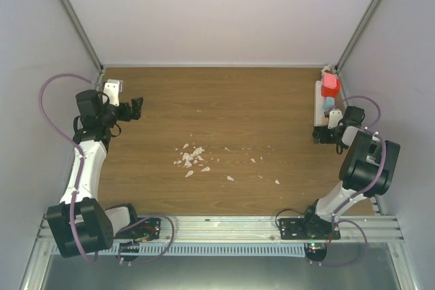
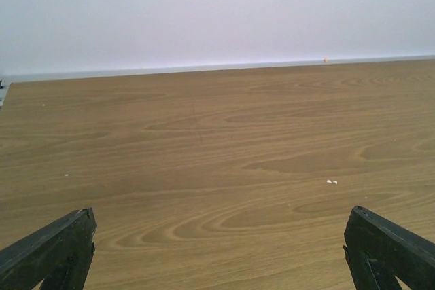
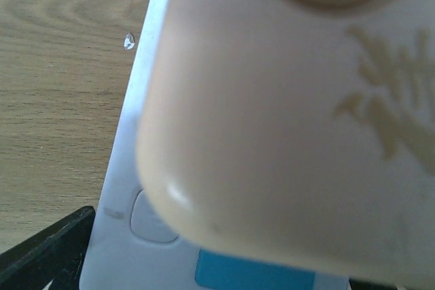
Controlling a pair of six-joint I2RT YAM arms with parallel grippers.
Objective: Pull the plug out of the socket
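Left jaws: stood wide apart and gripped nothing; showed black fingers (image 2: 54,252) at the two lower corners of the wrist view, with only bare wood between and ahead.
Right jaws: read as apart; showed one black finger (image 3: 47,252) at the lower-left corner of the wrist view, clear of the plug; lost the other behind the plug, so could not check that side.
Socket (image 1: 317,108): lay flat as a long white strip directly beneath and ahead of the right jaws, running away from them beside the right wall; sat well apart from the left jaws, across the full width of the wood.
Cream plug (image 1: 335,119): sat on the socket end nearest the right jaws, between them; filled most of the right wrist view, blurred, with a raised leaf-like mark on its face.
Red plug (image 1: 330,85): stood on the socket's far end, beyond the right jaws.
Blue piece (image 1: 328,102): sat between the red plug and the cream plug; too small to tell more.
Blue panel (image 3: 251,278): showed on the socket face under the cream plug, with a pale rounded button (image 3: 153,219) beside it, toward the visible finger.
Counter (image 1: 204,100): brown wood grain.
White crumbs (image 1: 192,157): lay scattered between the two pairs of jaws, well apart from both.
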